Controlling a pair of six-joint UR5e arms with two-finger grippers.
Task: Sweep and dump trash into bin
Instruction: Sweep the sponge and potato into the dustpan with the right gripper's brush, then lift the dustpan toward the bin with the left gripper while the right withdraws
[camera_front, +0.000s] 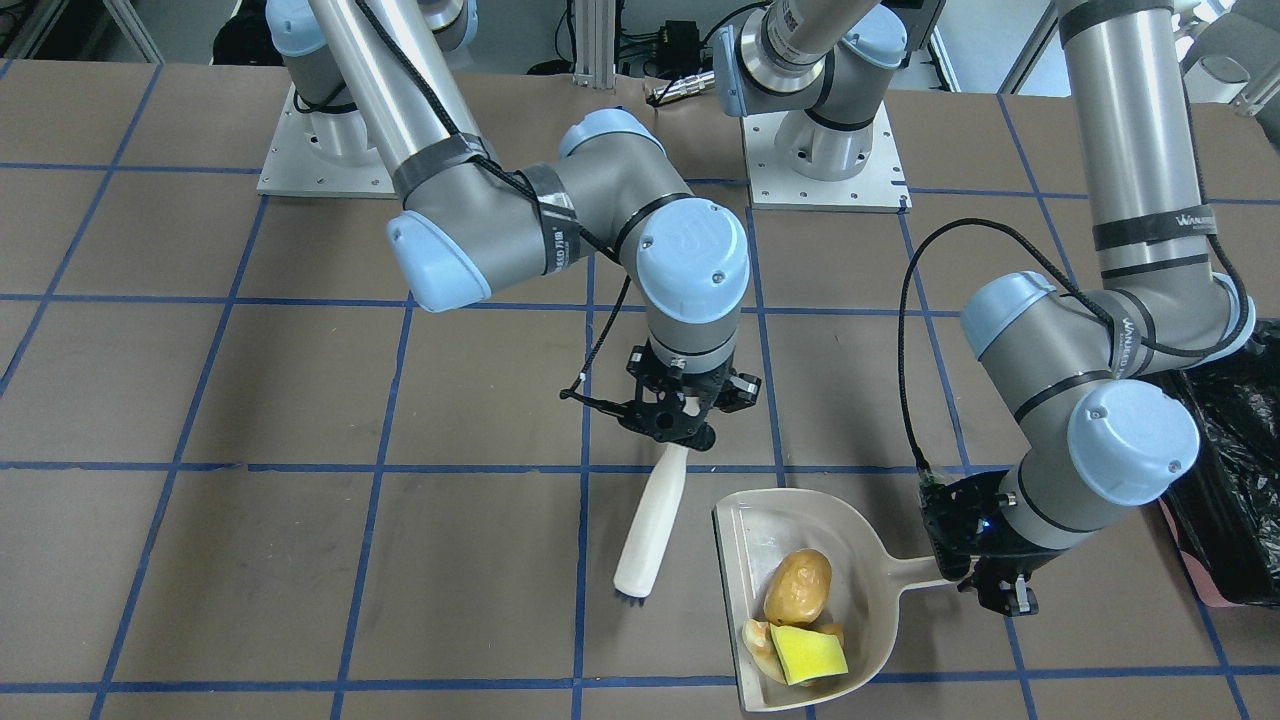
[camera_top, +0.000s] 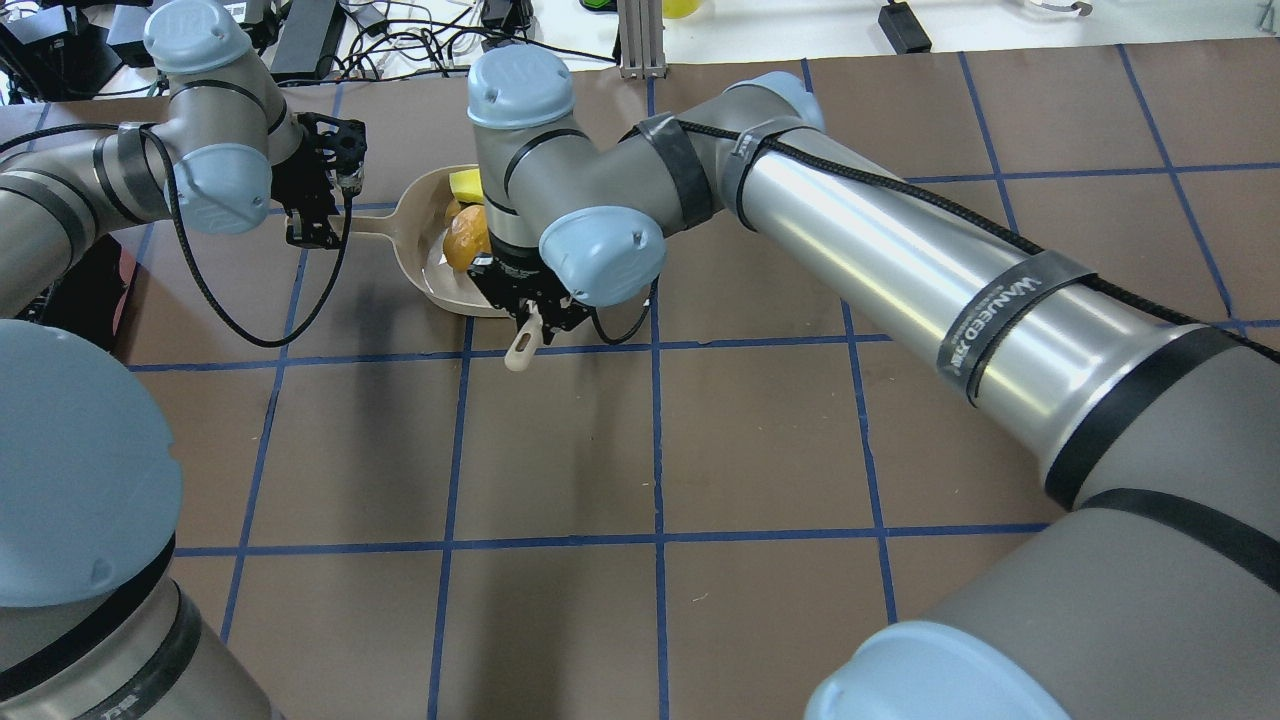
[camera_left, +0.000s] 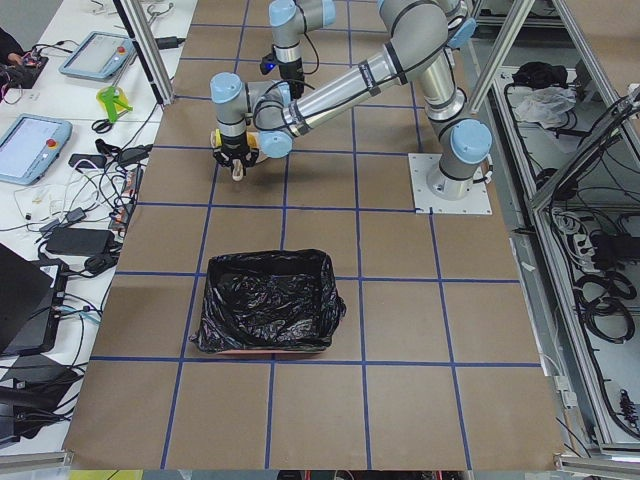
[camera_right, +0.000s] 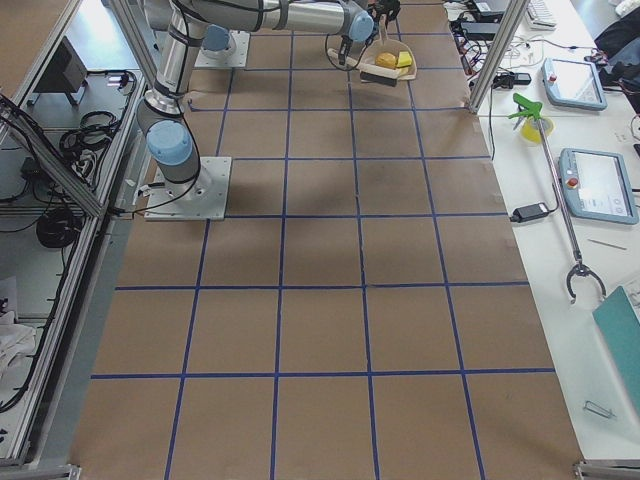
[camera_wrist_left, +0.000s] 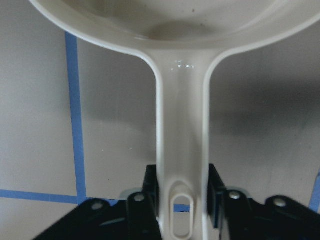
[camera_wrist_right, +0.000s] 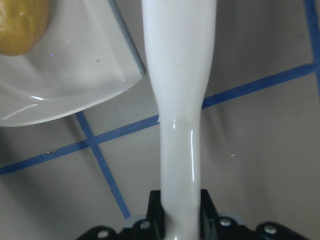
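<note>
The right claw (camera_front: 684, 412) is clamped on the top end of a white brush (camera_front: 650, 520). The brush slants away from it, with the dark bristles at the far end, down by the table (camera_front: 250, 560). The left claw (camera_front: 985, 585) pinches the handle tip of the beige dustpan (camera_front: 760, 530). All the trash (camera_front: 798, 588) sits in the pan, just out from the left claw: brown lump, yellow sponge piece, tan scrap. The bin (camera_front: 1225, 470), black bag and all, is on that claw's other side.

A robotics lab: a blue-taped grid table (camera_left: 400, 300), aluminium framing (camera_left: 143, 50), teach pendants (camera_left: 35, 148) and loose cables (camera_left: 600, 290).
</note>
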